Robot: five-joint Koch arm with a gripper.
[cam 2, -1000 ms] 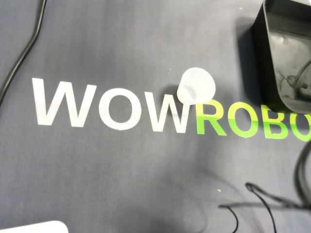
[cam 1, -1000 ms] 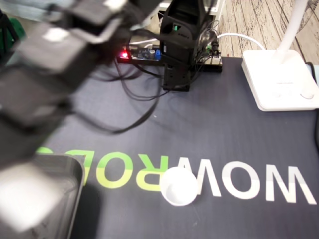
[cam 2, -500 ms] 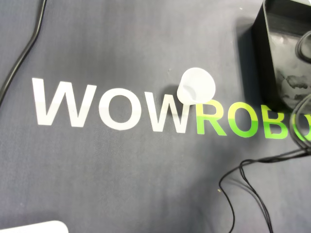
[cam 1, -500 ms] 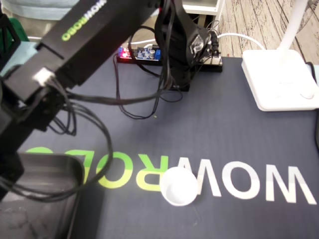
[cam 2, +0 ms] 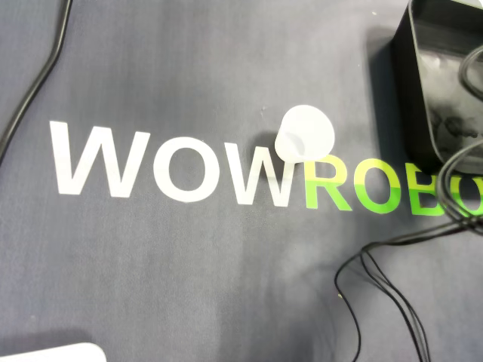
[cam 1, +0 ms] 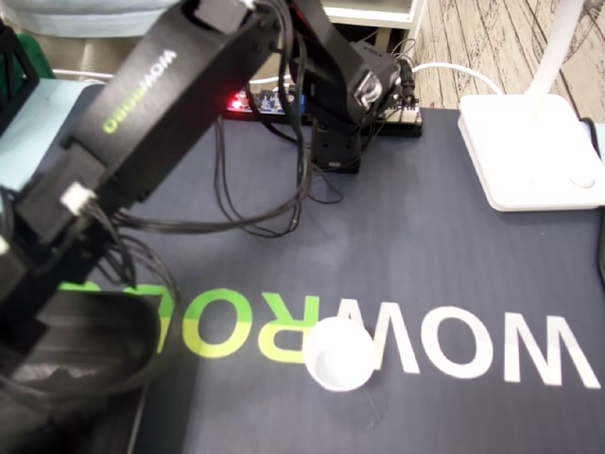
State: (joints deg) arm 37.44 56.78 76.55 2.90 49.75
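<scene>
reaching over the black plastic tray (cam 1: 106,342), the black robot arm (cam 1: 142,104) is shown; its pincer is hidden, state cannot be told; next, the small white plastic cup (cam 2: 304,133) is likely approached

Blk arm (cam 1: 142,95) w/ green-white WOWROBO logo, blk cables (cam 1: 220,170).

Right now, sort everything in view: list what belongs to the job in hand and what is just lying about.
Belongs to the job:
- white cup, upright on the lettering
- black tray, which the arm reaches over

Just lying about:
- white lamp base
- circuit board behind the arm
- printed mat under everything
</scene>
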